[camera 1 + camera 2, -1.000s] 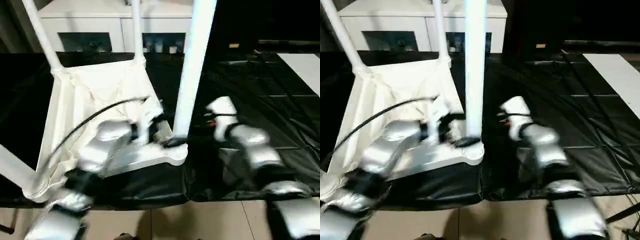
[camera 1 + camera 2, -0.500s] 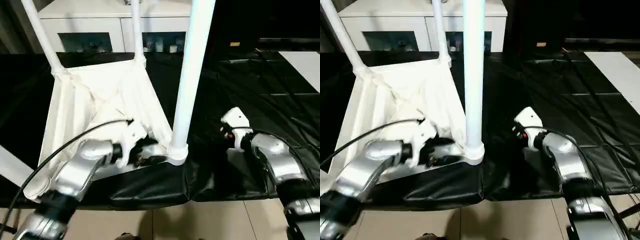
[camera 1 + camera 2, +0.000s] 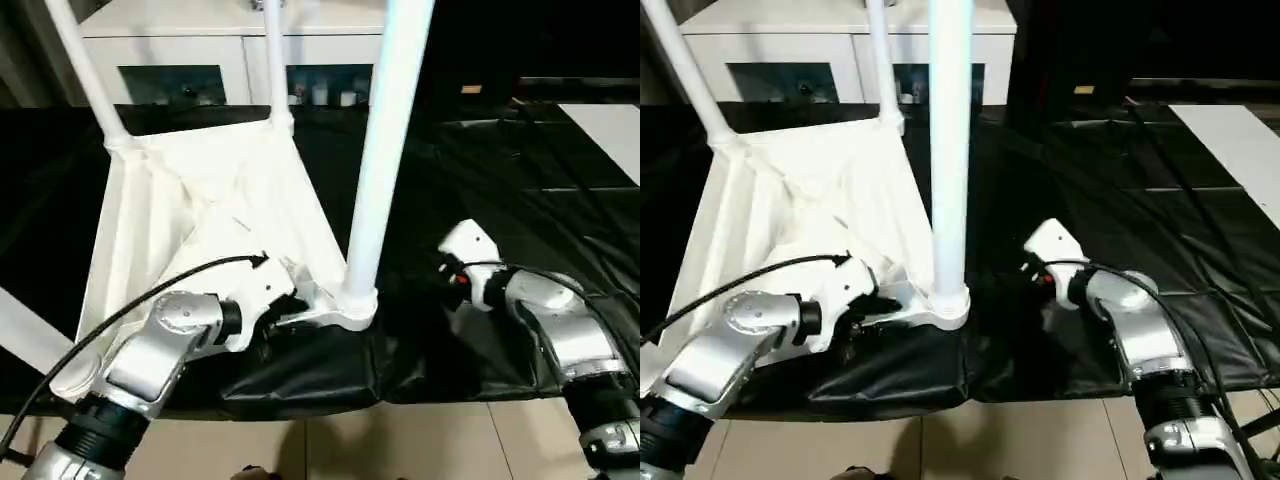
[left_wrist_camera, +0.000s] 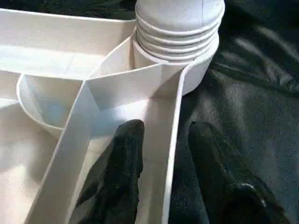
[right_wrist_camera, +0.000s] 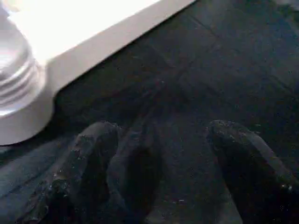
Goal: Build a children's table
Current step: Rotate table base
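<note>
1. Here the white plastic rectangular table top (image 3: 200, 215) lies ribbed underside up on the large black-covered table (image 3: 520, 180).
2. Its rounded corner sockets hold long white tapered legs (image 3: 385, 130), pointing upward.
3. The left gripper (image 4: 161, 172) straddles the top's rim wall, one finger either side.
4. The right gripper (image 5: 154, 172) hangs spread over black cloth, holding nothing.
</note>
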Robot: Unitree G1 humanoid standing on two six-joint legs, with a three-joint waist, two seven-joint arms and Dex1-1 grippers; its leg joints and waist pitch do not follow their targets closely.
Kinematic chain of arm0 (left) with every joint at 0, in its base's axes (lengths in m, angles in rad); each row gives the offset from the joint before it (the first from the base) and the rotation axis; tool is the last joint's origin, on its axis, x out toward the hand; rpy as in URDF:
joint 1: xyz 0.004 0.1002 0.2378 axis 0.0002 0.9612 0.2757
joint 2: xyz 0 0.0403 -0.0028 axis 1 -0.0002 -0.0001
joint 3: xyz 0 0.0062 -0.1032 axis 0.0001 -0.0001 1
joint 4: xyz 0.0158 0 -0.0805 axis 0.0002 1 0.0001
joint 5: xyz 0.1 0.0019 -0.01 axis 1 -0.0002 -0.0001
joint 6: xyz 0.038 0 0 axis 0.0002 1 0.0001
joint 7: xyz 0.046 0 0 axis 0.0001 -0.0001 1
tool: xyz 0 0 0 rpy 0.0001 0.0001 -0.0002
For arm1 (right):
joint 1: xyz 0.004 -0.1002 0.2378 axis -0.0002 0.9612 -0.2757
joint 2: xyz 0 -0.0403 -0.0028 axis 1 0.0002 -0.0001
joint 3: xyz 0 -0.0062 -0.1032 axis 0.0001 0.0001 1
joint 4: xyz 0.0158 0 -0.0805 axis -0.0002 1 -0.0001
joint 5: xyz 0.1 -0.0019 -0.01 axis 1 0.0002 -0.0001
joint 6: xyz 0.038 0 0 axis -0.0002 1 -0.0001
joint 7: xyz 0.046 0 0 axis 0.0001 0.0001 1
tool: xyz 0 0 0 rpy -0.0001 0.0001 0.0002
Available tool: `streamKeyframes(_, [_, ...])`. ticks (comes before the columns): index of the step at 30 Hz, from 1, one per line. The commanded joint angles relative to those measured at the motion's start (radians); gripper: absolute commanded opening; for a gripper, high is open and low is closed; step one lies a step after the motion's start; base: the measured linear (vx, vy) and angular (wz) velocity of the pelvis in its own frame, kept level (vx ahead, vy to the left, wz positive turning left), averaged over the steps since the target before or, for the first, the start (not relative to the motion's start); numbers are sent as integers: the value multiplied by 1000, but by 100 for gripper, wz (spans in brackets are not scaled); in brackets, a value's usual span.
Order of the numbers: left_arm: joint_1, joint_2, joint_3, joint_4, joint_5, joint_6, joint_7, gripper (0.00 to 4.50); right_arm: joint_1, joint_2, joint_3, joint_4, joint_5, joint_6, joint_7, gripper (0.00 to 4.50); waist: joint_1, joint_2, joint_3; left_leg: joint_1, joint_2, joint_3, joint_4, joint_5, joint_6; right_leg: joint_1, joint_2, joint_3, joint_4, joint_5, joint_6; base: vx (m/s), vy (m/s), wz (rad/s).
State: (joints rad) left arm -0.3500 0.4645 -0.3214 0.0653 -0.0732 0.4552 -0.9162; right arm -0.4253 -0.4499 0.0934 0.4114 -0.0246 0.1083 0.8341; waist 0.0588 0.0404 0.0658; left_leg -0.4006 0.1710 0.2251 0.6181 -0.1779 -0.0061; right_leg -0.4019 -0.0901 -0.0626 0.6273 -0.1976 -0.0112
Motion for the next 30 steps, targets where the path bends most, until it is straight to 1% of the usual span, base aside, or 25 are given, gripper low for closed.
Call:
streamKeyframes(1, [-13,20,-15,15,12,6,-21,155,9,-20,17,-58,28,19,40,355,1,0,-69,36,67,-51,-91,-309,-3,32,-63,51,-87,-228,-209,0,0,0])
streamKeyframes(2, [-13,24,-16,19,14,5,-23,148,16,-25,21,-73,36,26,55,355,2,7,-70,37,67,-52,-90,-312,-6,32,-64,51,-85,-224,-210,0,0,0])
streamKeyframes(3, [-13,25,-16,20,15,4,-24,136,18,-26,21,-77,38,26,60,355,0,4,-68,36,66,-51,-92,-316,-6,31,-61,50,-87,-225,-209,0,0,0])
streamKeyframes(4, [-13,27,-15,22,16,3,-25,124,22,-29,23,-87,44,28,71,355,0,3,-70,37,67,-51,-91,-318,-8,33,-63,51,-85,-217,-210,0,0,0])
streamKeyframes(5, [-12,33,-9,26,18,2,-27,116,37,-39,26,-119,69,30,113,355,0,6,-69,37,67,-51,-91,-319,-9,32,-63,51,-85,-216,-212,0,0,0])
streamKeyframes(6, [-12,36,-7,28,17,2,-28,111,44,-42,26,-134,79,33,130,355,1,4,-70,37,67,-51,-91,-321,-9,34,-63,51,-86,-213,-210,0,0,0])
streamKeyframes(7, [-11,39,-5,29,16,0,-29,103,50,-45,26,-145,88,37,144,355,3,5,-71,37,68,-52,-91,-320,-6,33,-64,52,-84,-204,-212,0,0,0])
streamKeyframes(8, [-10,42,-4,31,15,0,-29,90,56,-49,27,-155,94,40,160,355,2,3,-71,36,68,-52,-91,-315,-2,34,-64,50,-84,-196,-217,0,0,0])
streamKeyframes(9, [-8,44,-2,31,12,1,-30,78,61,-55,29,-161,97,39,173,355,2,3,-70,35,68,-52,-91,-316,-1,34,-64,50,-84,-198,-218,0,0,0])
streamKeyframes(10, [-7,46,1,32,10,1,-31,71,66,-61,33,-166,101,38,185,355,2,4,-70,35,68,-52,-91,-315,0,35,-65,50,-84,-202,-221,0,0,0])
streamKeyframes(12, [-4,50,3,34,9,0,-34,59,72,-70,37,-176,114,39,207,355,3,2,-70,36,68,-51,-90,-323,-2,34,-66,50,-87,-219,-222,0,0,0])
streamKeyframes(16, [0,49,4,44,5,-3,-38,14,72,-74,38,-200,139,48,235,355,2,1,-70,33,68,-53,-90,-311,3,35,-67,51,-86,-229,-215,0,0,0])
streamKeyframes(18, [-1,41,5,57,0,-15,-39,7,68,-66,36,-207,157,59,248,355,2,2,-71,35,67,-53,-89,-307,6,35,-68,51,-86,-227,-217,0,0,0])
streamKeyframes(19, [-1,38,6,62,-2,-22,-40,7,66,-63,36,-210,163,63,253,355,1,2,-71,34,67,-53,-88,-303,9,35,-67,50,-86,-219,-220,0,0,0])
streamKeyframes(21, [-4,26,7,79,-10,-40,-46,2,59,-53,45,-204,162,63,256,355,0,3,-73,32,67,-53,-87,-287,15,36,-66,50,-83,-196,-224,0,0,0])
streamKeyframes(22, [-5,21,7,86,-14,-48,-50,2,54,-47,52,-199,159,61,257,355,0,2,-73,33,66,-52,-86,-286,18,35,-66,49,-84,-198,-225,0,0,0])
streamKeyframes(25, [-9,5,7,107,-20,-67,-54,2,43,-28,70,-185,157,62,259,355,-1,0,-74,31,66,-52,-85,-281,23,37,-68,50,-85,-223,-219,0,0,0])
streamKeyframes(28, [-19,-5,3,123,-17,-86,-53,2,31,-6,94,-168,146,56,255,355,-3,3,-74,32,66,-52,-85,-288,21,33,-68,49,-88,-254,-210,0,0,0])
streamKeyframes(29, [-21,-6,2,124,-17,-88,-54,2,28,-1,97,-162,143,55,251,355,-3,1,-74,32,66,-52,-85,-289,22,33,-68,49,-88,-262,-207,0,0,0])
streamKeyframes(30, [-25,-9,2,125,-17,-89,-55,2,14,13,99,-141,132,47,226,355,-3,2,-74,32,66,-52,-85,-291,22,32,-68,50,-89,-269,-205,0,0,0])
